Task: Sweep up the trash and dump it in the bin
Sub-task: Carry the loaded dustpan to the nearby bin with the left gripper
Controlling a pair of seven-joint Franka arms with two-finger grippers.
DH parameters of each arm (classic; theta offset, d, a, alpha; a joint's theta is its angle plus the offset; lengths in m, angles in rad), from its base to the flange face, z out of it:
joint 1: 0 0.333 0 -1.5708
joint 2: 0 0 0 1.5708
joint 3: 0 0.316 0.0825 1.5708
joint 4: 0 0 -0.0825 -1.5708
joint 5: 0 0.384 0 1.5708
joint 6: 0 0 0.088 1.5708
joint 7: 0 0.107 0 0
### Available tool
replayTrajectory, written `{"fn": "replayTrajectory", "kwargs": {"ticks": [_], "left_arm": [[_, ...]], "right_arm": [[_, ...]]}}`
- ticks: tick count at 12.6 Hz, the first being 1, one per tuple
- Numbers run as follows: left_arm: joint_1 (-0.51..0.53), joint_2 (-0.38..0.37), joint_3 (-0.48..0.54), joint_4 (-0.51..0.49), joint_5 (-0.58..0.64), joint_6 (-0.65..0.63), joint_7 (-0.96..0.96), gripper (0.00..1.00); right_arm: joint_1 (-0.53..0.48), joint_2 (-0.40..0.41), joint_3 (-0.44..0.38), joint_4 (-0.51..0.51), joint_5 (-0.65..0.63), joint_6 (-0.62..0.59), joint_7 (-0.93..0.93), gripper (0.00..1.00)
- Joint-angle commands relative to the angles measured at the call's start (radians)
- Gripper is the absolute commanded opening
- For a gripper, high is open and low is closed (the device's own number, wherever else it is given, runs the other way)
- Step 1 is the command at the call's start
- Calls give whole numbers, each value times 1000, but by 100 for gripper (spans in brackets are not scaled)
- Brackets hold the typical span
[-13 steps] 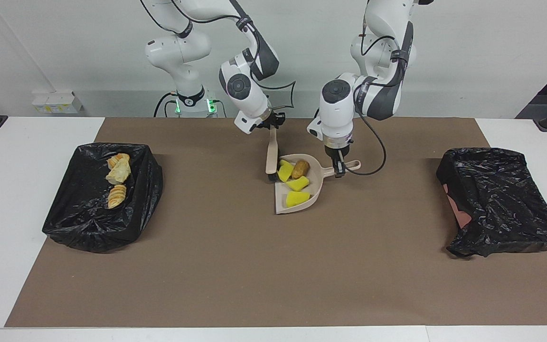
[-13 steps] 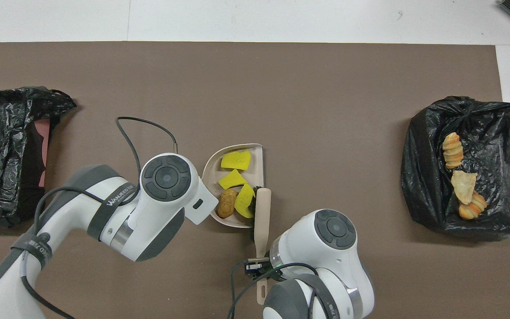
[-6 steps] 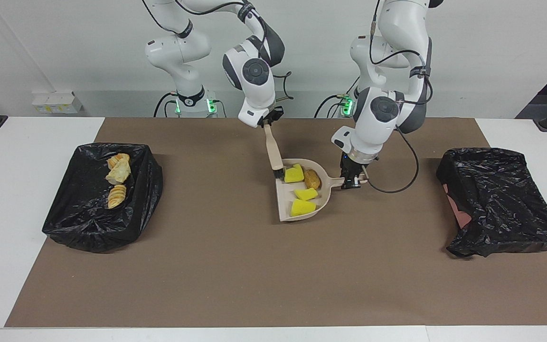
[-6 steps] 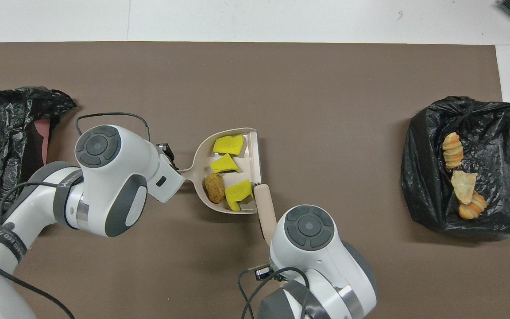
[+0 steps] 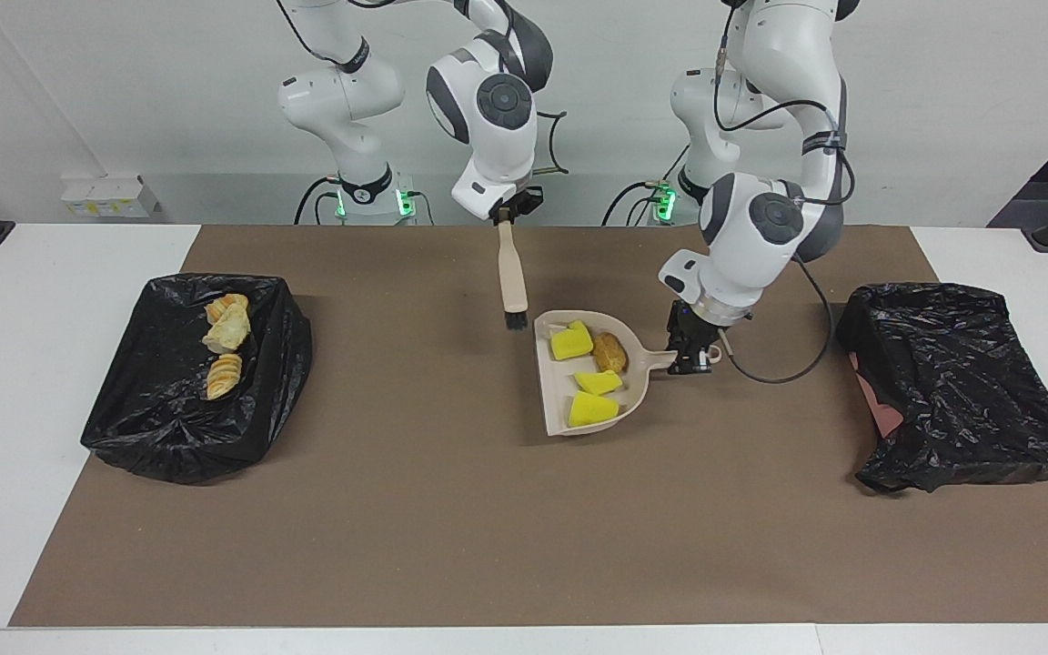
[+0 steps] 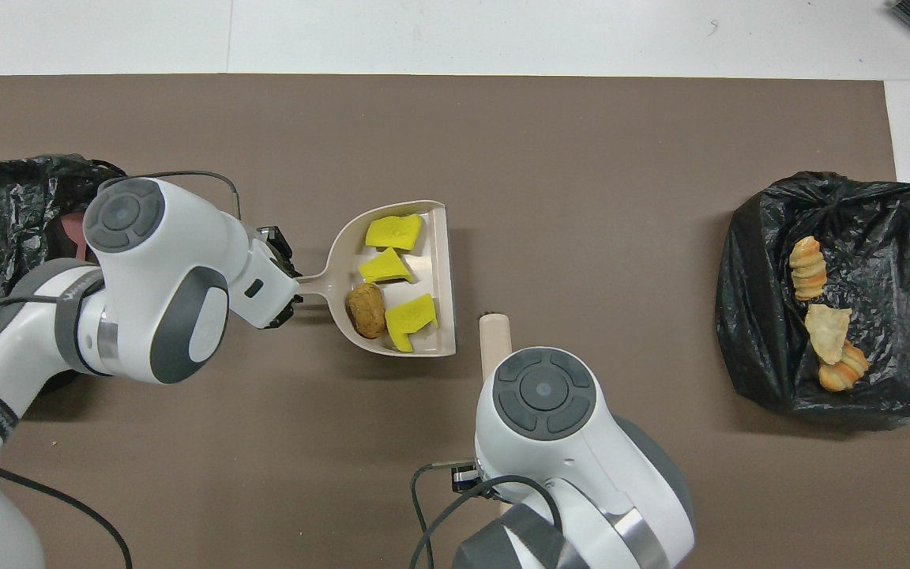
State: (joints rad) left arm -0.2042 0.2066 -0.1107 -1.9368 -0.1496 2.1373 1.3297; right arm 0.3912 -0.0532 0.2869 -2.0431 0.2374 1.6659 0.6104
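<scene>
Since a second ago the dustpan (image 5: 592, 382) has swung round and shifted toward the left arm's end of the desk (image 5: 488, 509), while the brush (image 5: 511, 277) has lifted clear of it and now is held roughly level. The brown mat covering the desk carries two black bin bags: one (image 5: 192, 391) at the right arm's end, one (image 5: 961, 382) at the left arm's end. Three pale crusty chunks (image 5: 226, 332) of the trash lie in the bag at the right arm's end. The left claw (image 5: 693, 355) is clamped on the dustpan's handle at mid-desk, between the two bags; the overhead view shows that handle (image 6: 311, 278) running into the claw. In the pan sit three yellow sponge wedges (image 5: 571, 342) and a brown roll (image 5: 610, 351), the roll nearer to the robots than two of the wedges and beside the third. The right claw (image 5: 506, 214) is closed on the brush handle, bristles down, over the mat just beside the pan's open edge, toward the right arm's end.
</scene>
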Motion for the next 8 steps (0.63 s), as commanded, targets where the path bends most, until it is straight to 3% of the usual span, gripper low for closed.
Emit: {"fn": "replayTrajectory", "kwargs": {"ticks": [1,4,8], "left_arm": [[93,50,-4,133,4,-126,75,0],[147,46,0,232,106,-226,110,0],[242,42,2,369,222,-327,236,0]], "right_arm": [[-5,-63,9,-90,69,7,28,0],[66,-60,14,-161,105,104,-6,0],[187,65,14,-183,148,317,119,0]]}}
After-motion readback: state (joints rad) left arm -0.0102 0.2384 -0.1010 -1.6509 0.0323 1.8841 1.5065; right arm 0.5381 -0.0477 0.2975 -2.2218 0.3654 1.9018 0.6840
